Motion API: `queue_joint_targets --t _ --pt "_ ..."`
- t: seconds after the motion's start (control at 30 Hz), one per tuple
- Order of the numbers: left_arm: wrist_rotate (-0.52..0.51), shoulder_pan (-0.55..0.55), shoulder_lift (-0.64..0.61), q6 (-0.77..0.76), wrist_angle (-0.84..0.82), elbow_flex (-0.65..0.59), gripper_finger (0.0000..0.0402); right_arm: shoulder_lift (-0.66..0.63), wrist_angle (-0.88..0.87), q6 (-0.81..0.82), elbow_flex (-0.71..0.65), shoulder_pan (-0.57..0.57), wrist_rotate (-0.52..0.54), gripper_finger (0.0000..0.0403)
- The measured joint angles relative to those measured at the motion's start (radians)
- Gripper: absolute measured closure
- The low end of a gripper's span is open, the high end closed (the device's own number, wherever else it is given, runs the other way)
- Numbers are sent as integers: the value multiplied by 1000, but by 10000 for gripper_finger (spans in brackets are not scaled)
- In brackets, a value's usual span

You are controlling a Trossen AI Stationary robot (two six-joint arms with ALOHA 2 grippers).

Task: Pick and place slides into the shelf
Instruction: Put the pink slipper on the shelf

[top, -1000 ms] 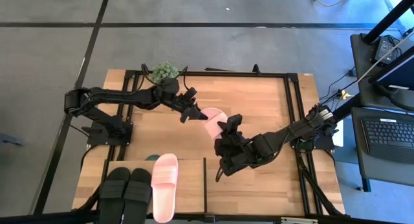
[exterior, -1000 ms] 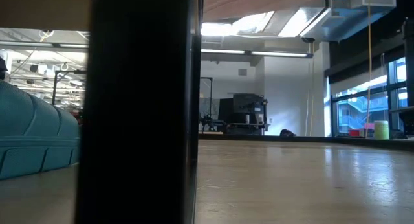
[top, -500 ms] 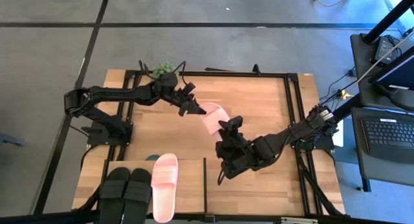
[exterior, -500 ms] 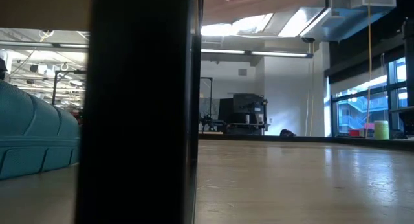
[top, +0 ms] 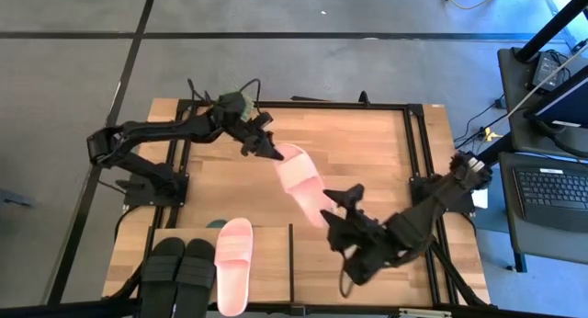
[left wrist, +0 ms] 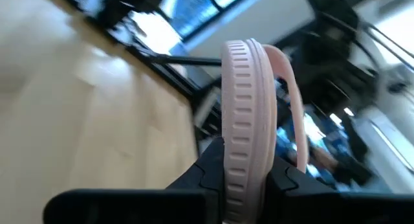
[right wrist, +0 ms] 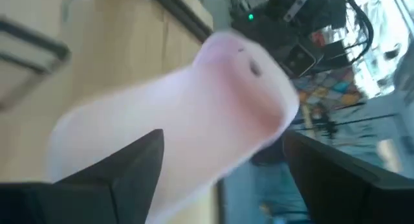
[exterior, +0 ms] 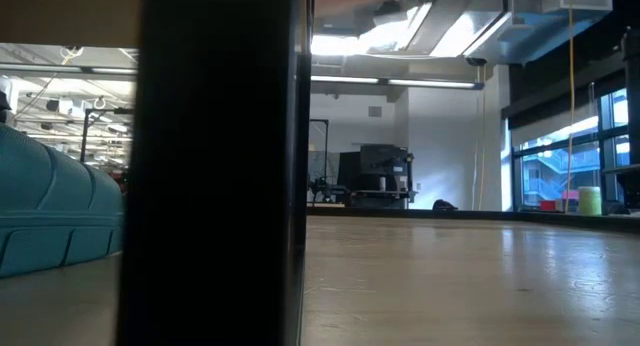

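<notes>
Overhead, the left gripper (top: pixel 274 153) pinches one end of a pink slide (top: pixel 301 178); at five o'clock the right gripper (top: pixel 342 206) gapes wide.

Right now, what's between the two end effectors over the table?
In the high view, the pink slide spans the stretch: the left end effector clamps one end, while the right end effector stands open at the other.
</notes>
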Motion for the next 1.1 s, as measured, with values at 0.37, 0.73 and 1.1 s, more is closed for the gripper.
queue_joint_targets --t 0.37,0.73,1.1 --pt "344 -9 -53 -114 -9 46 369 -71 -53 262 0 107 -1 85" --pt "248 -238 -50 -116 -44 46 369 -69 -191 446 0 101 -9 85" --pt "42 -371 -32 61 -335 45 369 -68 -198 497 0 101 -10 85"
